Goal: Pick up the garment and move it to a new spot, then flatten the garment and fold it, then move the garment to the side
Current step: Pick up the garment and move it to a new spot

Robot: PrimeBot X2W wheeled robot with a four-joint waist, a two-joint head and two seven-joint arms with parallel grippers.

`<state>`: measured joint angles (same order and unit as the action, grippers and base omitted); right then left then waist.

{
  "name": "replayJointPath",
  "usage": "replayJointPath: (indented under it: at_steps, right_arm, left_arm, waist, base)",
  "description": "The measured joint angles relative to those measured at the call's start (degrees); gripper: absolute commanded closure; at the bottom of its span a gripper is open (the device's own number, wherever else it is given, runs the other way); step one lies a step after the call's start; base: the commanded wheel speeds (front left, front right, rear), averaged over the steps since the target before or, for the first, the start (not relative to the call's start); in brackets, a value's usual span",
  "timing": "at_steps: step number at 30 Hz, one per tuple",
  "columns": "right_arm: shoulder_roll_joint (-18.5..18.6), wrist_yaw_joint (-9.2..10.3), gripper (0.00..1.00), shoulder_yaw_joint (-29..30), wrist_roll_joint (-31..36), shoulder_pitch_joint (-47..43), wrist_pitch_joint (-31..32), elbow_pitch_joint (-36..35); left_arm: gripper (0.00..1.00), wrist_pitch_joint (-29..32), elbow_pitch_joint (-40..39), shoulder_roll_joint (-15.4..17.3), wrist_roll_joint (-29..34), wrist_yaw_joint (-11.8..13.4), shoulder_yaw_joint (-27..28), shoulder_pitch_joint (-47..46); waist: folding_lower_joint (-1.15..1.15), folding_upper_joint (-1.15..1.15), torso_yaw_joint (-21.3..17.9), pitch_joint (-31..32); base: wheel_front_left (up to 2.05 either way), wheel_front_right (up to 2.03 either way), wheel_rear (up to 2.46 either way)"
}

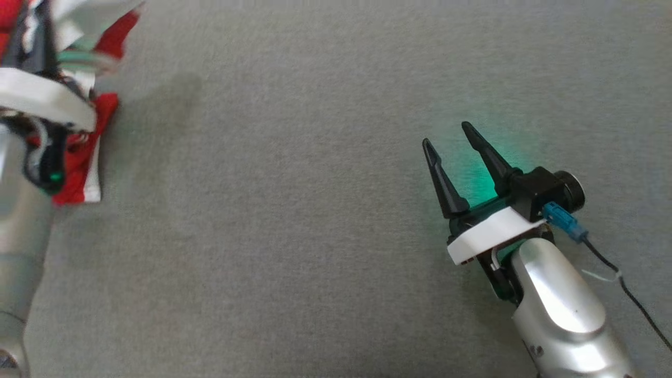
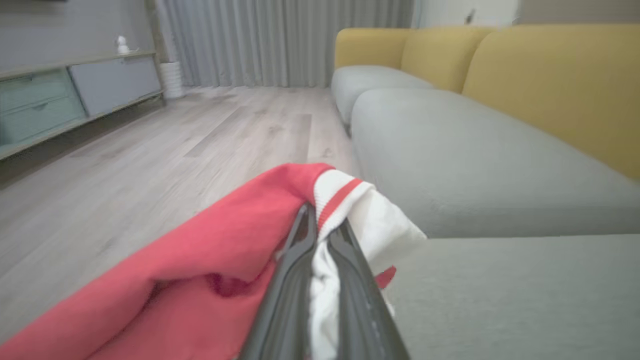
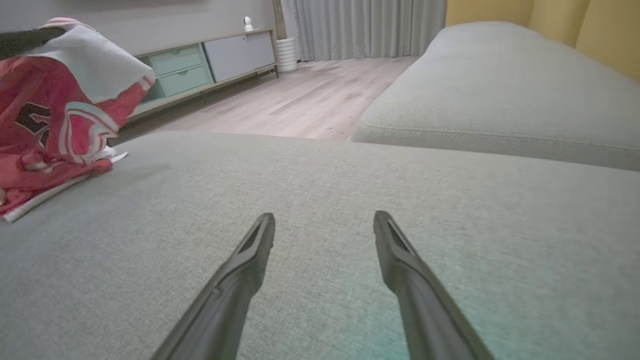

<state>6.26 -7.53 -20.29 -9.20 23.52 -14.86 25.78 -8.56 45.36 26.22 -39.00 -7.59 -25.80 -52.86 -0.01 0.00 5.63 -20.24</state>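
Item: red-and-white jersey garment [image 3: 55, 115], bunched at the far left of the grey fabric sofa seat [image 1: 315, 210], pinched in the left gripper [image 2: 322, 220]; right gripper [image 1: 445, 133] spread, empty, near right; best lifted high so trailing cloth clears.

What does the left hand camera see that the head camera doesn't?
Left wrist view: yellow sofa backs, a wooden floor, curtains and a cabinet. Head view: the right gripper, open and empty. Both: the red-and-white garment pinched in the shut left gripper, and the grey cushion.
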Motion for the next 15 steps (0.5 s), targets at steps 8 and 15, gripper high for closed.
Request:
replayJointPath:
  at_steps: [8, 15]
  right_arm:
    - [-1.47, 0.00, 0.00, 0.69, -0.89, -3.53, 0.00, 0.38]
    - [-2.19, 0.00, 0.00, 0.10, -1.32, -4.59, 0.00, 0.96]
  left_arm:
    - [1.00, -1.69, -8.98, -4.10, -2.75, 0.00, -10.05, 0.07]
    - [1.00, -2.87, -12.48, -10.77, -4.52, 0.00, -19.30, 0.34]
  waist:
    - [0.00, 0.00, -5.47, 5.01]
    - [0.00, 0.00, -11.00, 7.84]
  base:
    - [0.00, 0.00, 0.00]
    - [0.00, 0.00, 0.00]
